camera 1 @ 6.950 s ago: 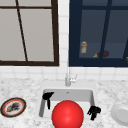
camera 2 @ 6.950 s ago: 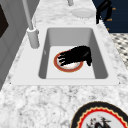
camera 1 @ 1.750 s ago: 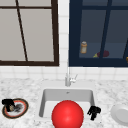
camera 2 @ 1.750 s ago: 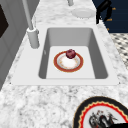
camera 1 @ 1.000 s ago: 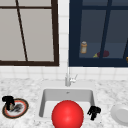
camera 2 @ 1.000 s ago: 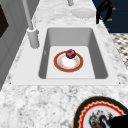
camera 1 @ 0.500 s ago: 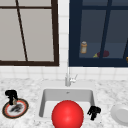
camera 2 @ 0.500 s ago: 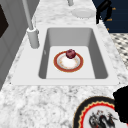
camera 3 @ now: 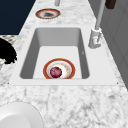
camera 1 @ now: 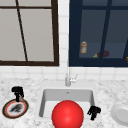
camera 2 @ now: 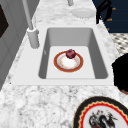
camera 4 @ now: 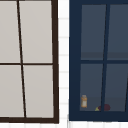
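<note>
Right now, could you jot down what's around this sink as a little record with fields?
Left hand: left hand hovers over the far edge of the patterned plate on the counter left of the sink, fingers curled, holding nothing.
Right hand: right hand near the sink's front right corner, fingers curled, holding nothing.
In the sink: red-rimmed plate with a dark red fruit on it.
Right of sink: white plate.
Front: red ball.
Behind: faucet, cabinet with a jar.
</note>
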`<state>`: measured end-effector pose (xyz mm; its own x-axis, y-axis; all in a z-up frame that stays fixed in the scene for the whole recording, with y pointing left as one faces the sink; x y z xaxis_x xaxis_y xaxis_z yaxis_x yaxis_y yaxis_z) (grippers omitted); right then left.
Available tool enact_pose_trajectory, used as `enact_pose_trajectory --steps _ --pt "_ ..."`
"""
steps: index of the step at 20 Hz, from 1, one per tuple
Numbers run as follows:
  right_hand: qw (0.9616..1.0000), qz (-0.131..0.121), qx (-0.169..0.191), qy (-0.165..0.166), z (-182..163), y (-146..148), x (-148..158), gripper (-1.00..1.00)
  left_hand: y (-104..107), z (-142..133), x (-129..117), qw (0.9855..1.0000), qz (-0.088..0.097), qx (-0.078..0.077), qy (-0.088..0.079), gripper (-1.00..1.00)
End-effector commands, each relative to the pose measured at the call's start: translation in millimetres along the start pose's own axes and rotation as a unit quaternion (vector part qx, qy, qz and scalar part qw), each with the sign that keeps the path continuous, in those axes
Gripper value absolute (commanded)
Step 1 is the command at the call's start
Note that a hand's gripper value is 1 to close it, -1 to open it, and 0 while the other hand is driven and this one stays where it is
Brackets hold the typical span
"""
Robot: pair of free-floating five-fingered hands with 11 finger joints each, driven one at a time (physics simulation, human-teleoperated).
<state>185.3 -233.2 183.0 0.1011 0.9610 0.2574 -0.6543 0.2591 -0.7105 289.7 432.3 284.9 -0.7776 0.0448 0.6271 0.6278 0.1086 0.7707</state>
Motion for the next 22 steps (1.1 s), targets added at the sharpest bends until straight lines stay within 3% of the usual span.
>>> enact_pose_trajectory --steps 1,9,12,22 --pt "1.0 0.0 0.0 0.0 0 0 0 0.0 5 -26 5 0.9999 -0.001 -0.014 0.001 1.0" --pt "1.0 0.0 0.0 0.0 0 0 0 0.0 13 -83 12 0.9998 -0.001 -0.015 0.014 1.0" --pt "1.0 0.0 0.0 0.0 0 0 0 0.0 12 -107 10 0.9997 -0.019 -0.011 0.006 1.0" --pt "1.0 0.0 0.0 0.0 0 0 0 0.0 12 -186 -7 0.9996 -0.021 -0.014 0.012 1.0"
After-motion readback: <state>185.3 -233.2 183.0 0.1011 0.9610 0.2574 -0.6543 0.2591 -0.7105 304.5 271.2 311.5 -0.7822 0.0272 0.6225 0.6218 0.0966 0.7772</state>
